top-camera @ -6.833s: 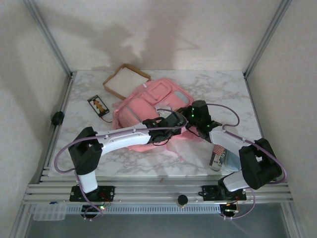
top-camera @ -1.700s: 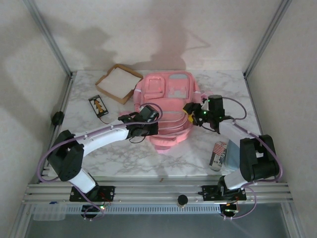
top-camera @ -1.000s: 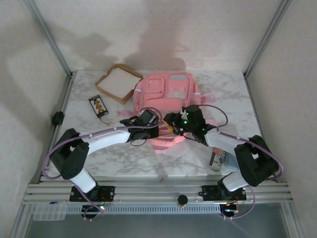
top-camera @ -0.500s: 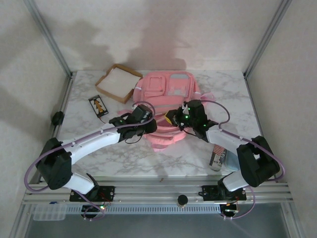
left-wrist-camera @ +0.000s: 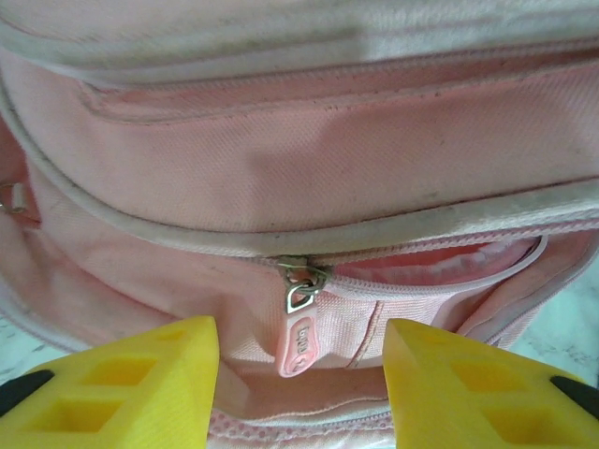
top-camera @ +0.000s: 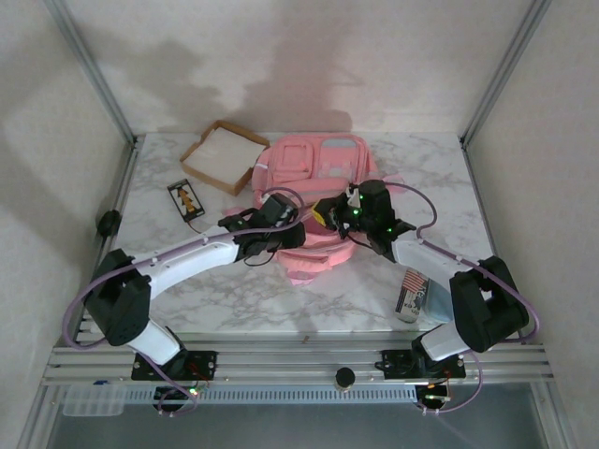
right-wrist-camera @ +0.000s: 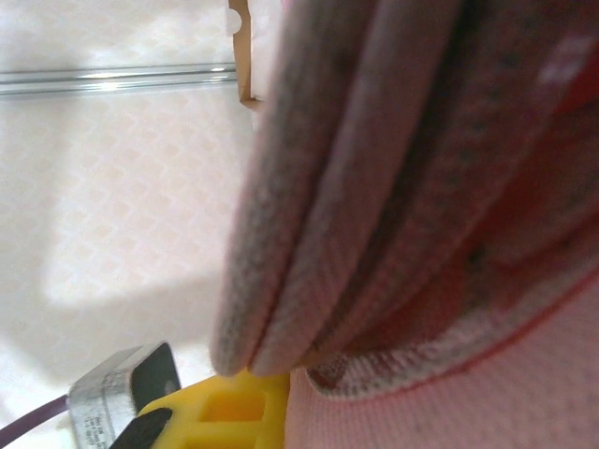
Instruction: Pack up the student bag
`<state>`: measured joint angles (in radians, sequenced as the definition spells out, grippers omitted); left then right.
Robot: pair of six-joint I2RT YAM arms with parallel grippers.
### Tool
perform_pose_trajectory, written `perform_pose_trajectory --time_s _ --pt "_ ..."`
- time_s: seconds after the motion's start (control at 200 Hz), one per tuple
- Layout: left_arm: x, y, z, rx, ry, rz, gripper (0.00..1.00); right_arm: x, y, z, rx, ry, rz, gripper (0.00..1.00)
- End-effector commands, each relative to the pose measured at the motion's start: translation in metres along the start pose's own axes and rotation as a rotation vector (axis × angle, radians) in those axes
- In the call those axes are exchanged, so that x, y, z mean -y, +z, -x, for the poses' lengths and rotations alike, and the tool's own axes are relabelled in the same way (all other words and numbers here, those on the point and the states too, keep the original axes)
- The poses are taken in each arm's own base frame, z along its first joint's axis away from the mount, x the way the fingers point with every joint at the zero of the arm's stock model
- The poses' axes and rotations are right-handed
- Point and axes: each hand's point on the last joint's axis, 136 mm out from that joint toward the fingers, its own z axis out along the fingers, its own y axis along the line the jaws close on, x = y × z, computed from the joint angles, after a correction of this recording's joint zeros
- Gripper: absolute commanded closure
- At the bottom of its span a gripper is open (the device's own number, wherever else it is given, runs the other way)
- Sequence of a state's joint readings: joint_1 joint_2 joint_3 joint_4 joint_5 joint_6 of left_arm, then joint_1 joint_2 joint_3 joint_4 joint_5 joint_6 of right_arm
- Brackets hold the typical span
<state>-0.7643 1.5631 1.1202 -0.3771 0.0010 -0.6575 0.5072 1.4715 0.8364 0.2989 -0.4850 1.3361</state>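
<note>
L hand (left-wrist-camera: 299, 374): fingers spread either side of 1 zip pull (left-wrist-camera: 301, 323), apart from it. R hand (top-camera: 341, 213): pressed together on fabric edge of student bag (top-camera: 314, 166). 1 bag, centre-far on worktop (top-camera: 440, 178): pink, pocket part-unzipped, pink lining showing. 1 open box (top-camera: 227, 154) far left, white sheet inside. 1 can (top-camera: 410, 292) near right.

We find no word or number we can read. The pink zipper pull (left-wrist-camera: 300, 339), at six o'clock on the student bag (left-wrist-camera: 374, 178), bears raised letters (too blurred for us). The can (top-camera: 411, 292), at four o'clock on the table, shows only stars and stripes.
</note>
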Motion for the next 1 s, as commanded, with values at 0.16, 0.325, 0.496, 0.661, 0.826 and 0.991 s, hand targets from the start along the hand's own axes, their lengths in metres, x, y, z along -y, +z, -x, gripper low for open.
perform_pose_trajectory --time_s 0.16,0.325,0.496,0.661,0.826,0.991 --pt "0.010 0.009 0.001 -0.003 0.044 -0.031 0.62 -0.042 -0.008 0.016 0.044 -0.057 0.113 1.00" --pt "0.013 0.015 -0.004 -0.020 0.034 -0.045 0.69 -0.045 -0.009 0.018 0.051 -0.061 0.118 1.00" --pt "0.012 0.010 0.000 0.003 0.028 -0.042 0.81 -0.042 -0.009 0.019 0.056 -0.064 0.108 1.00" --pt "0.010 0.006 0.003 0.007 0.034 -0.025 0.92 -0.038 -0.009 0.020 0.061 -0.068 0.095 1.00" --pt "0.009 -0.002 0.004 0.009 0.029 -0.020 1.00 -0.030 -0.011 0.023 0.075 -0.073 0.069 1.00" --pt "-0.006 -0.008 0.003 0.001 0.018 0.044 1.00 -0.025 -0.014 0.027 0.084 -0.073 0.052 1.00"
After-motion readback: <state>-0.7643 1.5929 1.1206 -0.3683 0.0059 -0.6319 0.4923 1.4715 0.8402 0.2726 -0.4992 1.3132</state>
